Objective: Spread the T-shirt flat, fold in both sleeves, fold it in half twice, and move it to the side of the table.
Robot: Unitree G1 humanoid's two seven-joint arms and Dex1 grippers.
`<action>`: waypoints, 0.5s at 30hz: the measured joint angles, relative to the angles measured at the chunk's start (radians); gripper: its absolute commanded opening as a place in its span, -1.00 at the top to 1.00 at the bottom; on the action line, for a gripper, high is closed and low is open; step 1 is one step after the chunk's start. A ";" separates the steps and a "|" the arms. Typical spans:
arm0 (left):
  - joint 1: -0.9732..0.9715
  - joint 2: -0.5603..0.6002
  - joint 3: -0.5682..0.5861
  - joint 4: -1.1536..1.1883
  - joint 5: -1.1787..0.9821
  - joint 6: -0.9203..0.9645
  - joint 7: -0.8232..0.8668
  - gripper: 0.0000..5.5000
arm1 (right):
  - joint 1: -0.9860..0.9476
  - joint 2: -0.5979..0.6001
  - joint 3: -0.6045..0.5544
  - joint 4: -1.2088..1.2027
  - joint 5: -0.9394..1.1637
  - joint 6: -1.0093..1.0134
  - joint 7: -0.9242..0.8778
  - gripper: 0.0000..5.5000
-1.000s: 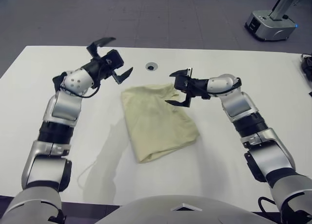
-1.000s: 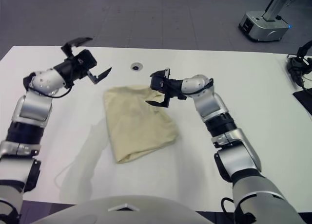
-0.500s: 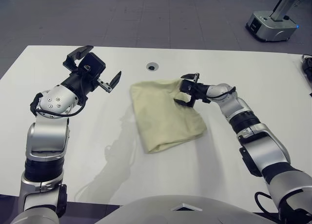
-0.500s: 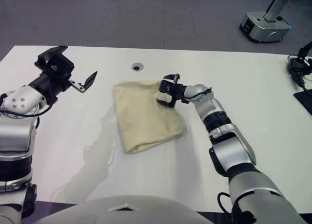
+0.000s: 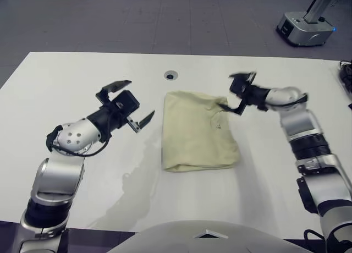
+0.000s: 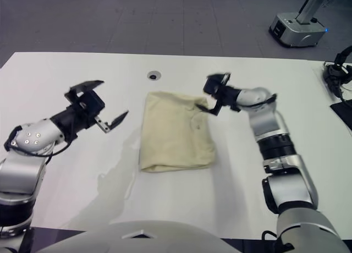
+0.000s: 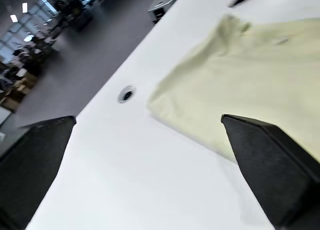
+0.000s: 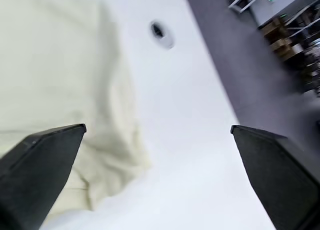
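Right tool (image 5: 237, 93), now released, has lifted off the folded shirt (image 5: 197, 133) at 2 o'clock after dragging it rightward; left tool (image 5: 138, 99) gapes at 9 o'clock; sideways move judged unfinished.

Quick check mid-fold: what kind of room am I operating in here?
Probably a robotics lab or open-plan workshop: a white worktable with a cable grommet, a grey tiled floor, and another machine's base standing beyond the table's far right corner.
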 measured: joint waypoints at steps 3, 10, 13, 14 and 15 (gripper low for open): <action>0.130 0.063 0.000 -0.111 -0.037 0.005 -0.072 -0.96 | 0.162 -0.067 -0.073 -0.267 0.050 0.088 0.034 -0.96; 0.452 0.166 -0.013 -0.279 0.033 -0.047 -0.085 -0.96 | 0.709 -0.231 -0.222 -0.844 0.176 0.234 0.205 -0.96; 0.547 0.196 -0.103 -0.302 0.143 -0.101 -0.048 -0.89 | 0.805 -0.306 -0.254 -0.956 0.216 0.233 0.274 -0.96; 0.558 0.197 -0.148 -0.301 0.188 -0.108 -0.032 -0.85 | 0.835 -0.317 -0.245 -0.956 0.206 0.211 0.275 -0.96; 0.560 0.197 -0.186 -0.300 0.220 -0.112 -0.021 -0.77 | 0.859 -0.322 -0.227 -0.954 0.185 0.186 0.273 -0.96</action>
